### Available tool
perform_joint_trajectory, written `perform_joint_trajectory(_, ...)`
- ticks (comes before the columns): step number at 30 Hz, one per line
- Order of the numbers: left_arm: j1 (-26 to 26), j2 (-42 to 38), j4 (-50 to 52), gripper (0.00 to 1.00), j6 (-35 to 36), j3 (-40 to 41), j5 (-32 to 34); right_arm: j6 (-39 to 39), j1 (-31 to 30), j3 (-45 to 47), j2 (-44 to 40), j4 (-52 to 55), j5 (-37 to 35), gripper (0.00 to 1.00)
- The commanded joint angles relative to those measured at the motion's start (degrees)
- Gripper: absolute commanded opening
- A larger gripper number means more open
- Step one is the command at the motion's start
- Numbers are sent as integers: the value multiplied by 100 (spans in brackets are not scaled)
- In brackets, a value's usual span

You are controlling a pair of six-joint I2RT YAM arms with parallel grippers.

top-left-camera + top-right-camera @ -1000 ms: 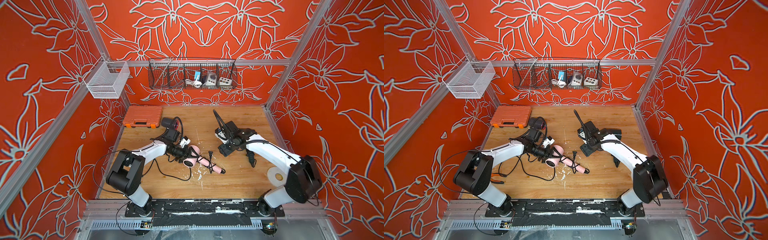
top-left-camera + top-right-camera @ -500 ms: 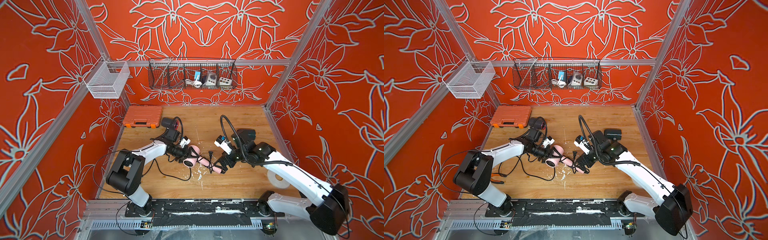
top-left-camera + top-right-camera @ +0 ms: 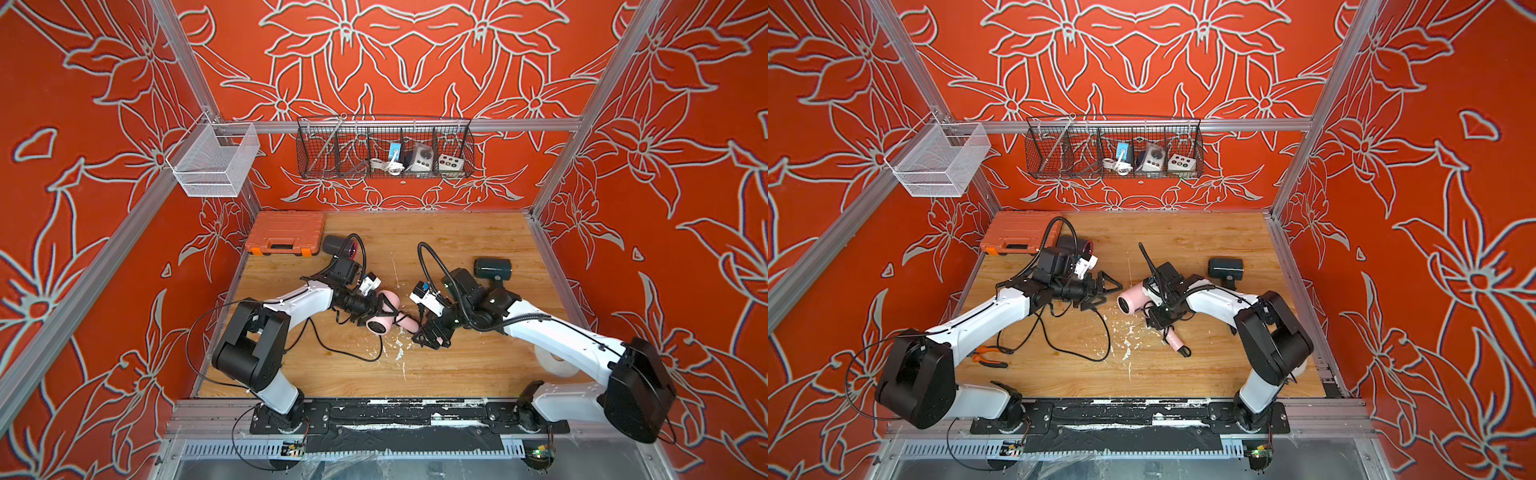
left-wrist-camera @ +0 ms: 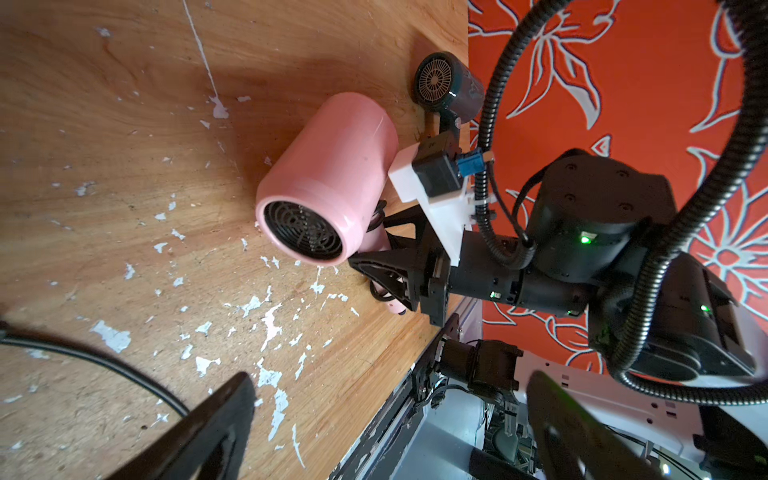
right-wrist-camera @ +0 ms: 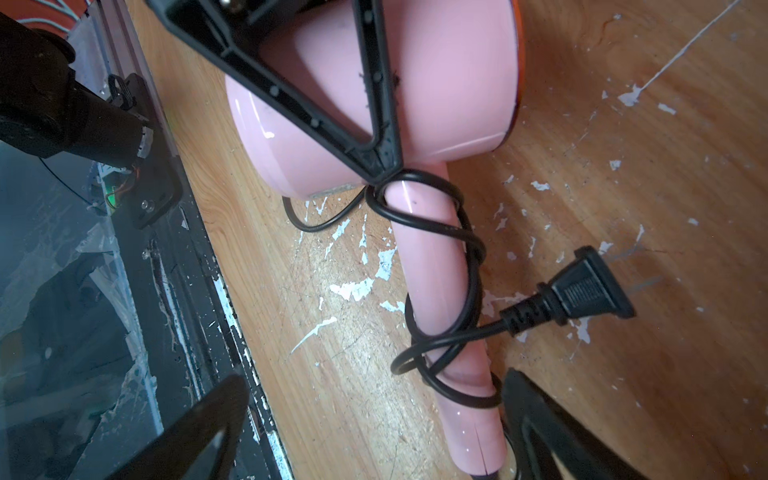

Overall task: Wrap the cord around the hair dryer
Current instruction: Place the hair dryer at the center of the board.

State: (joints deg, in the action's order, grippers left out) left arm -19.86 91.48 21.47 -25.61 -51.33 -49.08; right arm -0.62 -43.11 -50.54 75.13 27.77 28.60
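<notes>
Although the cord (image 5: 469, 249) already loops loosely round the handle, its plug (image 5: 582, 291) lies untucked. The hair dryer (image 5: 449, 83) rests well apart from the orange case (image 3: 286, 232), with the left gripper (image 3: 382, 309) clamping its barrel and the right gripper (image 5: 374, 384) gaping wide.

Orange floral walls (image 3: 415, 62) enclose a scuffed wooden floor (image 3: 457, 374); wire basket (image 3: 324, 153) hangs at twelve o'clock, white basket (image 3: 208, 174) at ten.

Glossy, smooth plastic is seen on the pink barrel-shaped hair dryer (image 5: 440, 282); smooth rubbery sheathing on its thin black cord (image 5: 473, 282). The brown wooden tabletop (image 5: 644, 187) is scratched and flecked with white.
</notes>
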Motion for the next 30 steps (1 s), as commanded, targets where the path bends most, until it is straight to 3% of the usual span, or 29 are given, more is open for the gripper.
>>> perform_joint_trajectory(1, 52, -90, 94, 0, 49, -3, 356, -187, -51, -47, 163, -215, 113, 99)
perform_joint_trajectory(30, 52, -234, 98, 0, -2, 12, 320, -323, -217, -276, 979, -560, 299, 99)
